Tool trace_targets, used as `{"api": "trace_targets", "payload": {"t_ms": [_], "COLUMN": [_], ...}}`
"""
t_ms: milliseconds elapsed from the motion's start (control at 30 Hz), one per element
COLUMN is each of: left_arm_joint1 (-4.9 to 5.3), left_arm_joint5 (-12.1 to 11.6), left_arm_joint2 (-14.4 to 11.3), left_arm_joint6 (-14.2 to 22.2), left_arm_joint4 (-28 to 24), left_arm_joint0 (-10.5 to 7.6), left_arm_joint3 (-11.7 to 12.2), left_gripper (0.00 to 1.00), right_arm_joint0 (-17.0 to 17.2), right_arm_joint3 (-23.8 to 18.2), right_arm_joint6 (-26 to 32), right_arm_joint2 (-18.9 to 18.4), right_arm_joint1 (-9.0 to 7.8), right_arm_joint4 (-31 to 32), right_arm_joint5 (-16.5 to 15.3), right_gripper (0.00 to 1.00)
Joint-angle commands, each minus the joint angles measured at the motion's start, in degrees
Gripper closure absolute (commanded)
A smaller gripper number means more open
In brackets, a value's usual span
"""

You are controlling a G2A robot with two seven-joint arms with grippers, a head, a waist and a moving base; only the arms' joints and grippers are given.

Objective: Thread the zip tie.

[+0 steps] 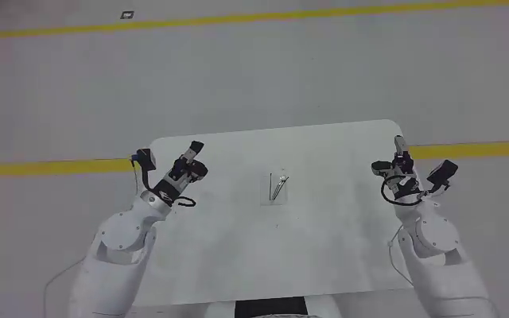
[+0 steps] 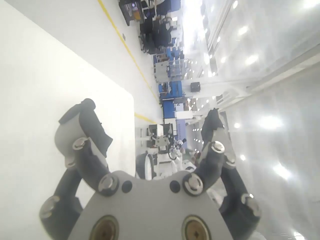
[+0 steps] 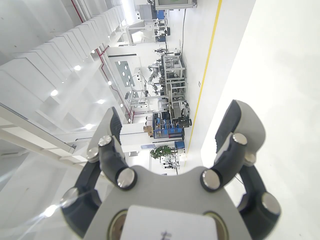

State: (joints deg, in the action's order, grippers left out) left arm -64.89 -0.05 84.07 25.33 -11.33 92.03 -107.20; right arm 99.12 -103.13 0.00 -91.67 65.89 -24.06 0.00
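A thin zip tie (image 1: 278,186) lies on a small clear sheet near the middle of the white table (image 1: 238,254). My left gripper (image 1: 194,155) hovers over the table's left side, well away from the tie, open with nothing between its fingers (image 2: 86,123). My right gripper (image 1: 398,148) stays at the table's right edge, also open and holding nothing; its fingertips (image 3: 231,118) point out over the far edge toward the room.
The table's far edge (image 1: 278,131) runs just beyond both grippers. A yellow floor line (image 1: 64,167) passes behind the table. Bare tabletop lies around the zip tie on all sides.
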Motion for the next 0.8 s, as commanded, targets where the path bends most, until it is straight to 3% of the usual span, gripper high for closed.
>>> {"api": "trace_targets", "payload": {"t_ms": [0, 67, 567, 633, 767], "left_arm_joint1": [-0.04, 0.01, 0.01, 0.06, 0.35], "left_arm_joint5": [1.1, 2.8, 2.8, 1.9, 1.3], "left_arm_joint2": [-1.9, -3.5, -3.5, -3.7, -5.6], "left_arm_joint6": [1.8, 6.3, 6.3, 6.9, 10.4], "left_arm_joint4": [0.7, -1.3, -1.3, 0.0, 5.5], "left_arm_joint0": [-1.1, -2.04, -2.04, -3.06, -6.82], "left_arm_joint3": [0.4, 1.3, 1.3, 0.5, 1.0], "left_gripper": [0.0, 0.0, 0.0, 0.0, 0.0], "right_arm_joint0": [0.0, 0.0, 0.0, 0.0, 0.0], "right_arm_joint3": [0.0, 0.0, 0.0, 0.0, 0.0], "right_arm_joint6": [0.0, 0.0, 0.0, 0.0, 0.0], "right_arm_joint2": [0.0, 0.0, 0.0, 0.0, 0.0], "right_arm_joint1": [0.0, 0.0, 0.0, 0.0, 0.0], "right_arm_joint4": [0.0, 0.0, 0.0, 0.0, 0.0], "right_arm_joint5": [0.0, 0.0, 0.0, 0.0, 0.0], "right_gripper": [0.0, 0.0, 0.0, 0.0, 0.0]}}
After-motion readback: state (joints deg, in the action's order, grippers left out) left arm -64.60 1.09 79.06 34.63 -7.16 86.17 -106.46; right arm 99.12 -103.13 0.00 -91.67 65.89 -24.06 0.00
